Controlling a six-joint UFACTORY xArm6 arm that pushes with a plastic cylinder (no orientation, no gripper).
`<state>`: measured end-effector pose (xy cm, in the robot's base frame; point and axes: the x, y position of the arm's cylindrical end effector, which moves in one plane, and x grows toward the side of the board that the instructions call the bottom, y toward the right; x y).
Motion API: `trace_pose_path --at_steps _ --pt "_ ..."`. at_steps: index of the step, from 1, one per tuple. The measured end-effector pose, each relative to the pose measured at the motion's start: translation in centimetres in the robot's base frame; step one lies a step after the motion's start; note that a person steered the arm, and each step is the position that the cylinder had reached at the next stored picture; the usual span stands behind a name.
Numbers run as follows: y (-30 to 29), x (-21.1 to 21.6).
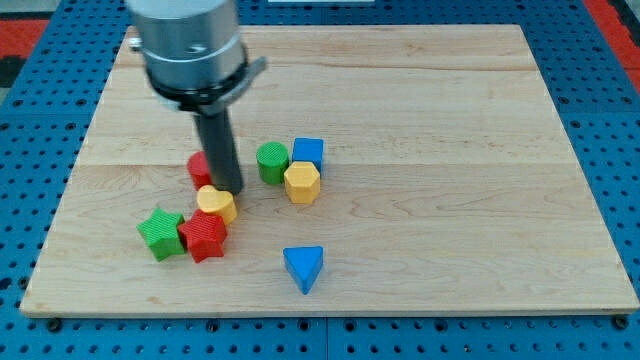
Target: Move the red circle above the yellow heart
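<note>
Left of centre on the board, our tip (bare rod, holds nothing) sits just right of the red circle, w/ the yellow heart touching, just nearer.

View: one camera, high at the board's bottom edge, looking down and across; Nearness: close, whole board framed; Shared: nothing, single view

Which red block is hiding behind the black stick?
The red circle, half hidden behind the rod above my tip. The red star sits in plain sight beside the green star.
</note>
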<state>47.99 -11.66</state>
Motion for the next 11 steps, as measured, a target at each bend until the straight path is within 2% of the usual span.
trace_pose_path --at_steps 1,3,5,6,7,9,11 --pt "-1.1 0.4" --pt "-1.4 -3.2" --pt "-0.8 -11.9" --pt "-4.9 -11.1" --pt "-6.3 -7.7" --pt "-4.9 -10.8" --pt "-8.1 -10.2"
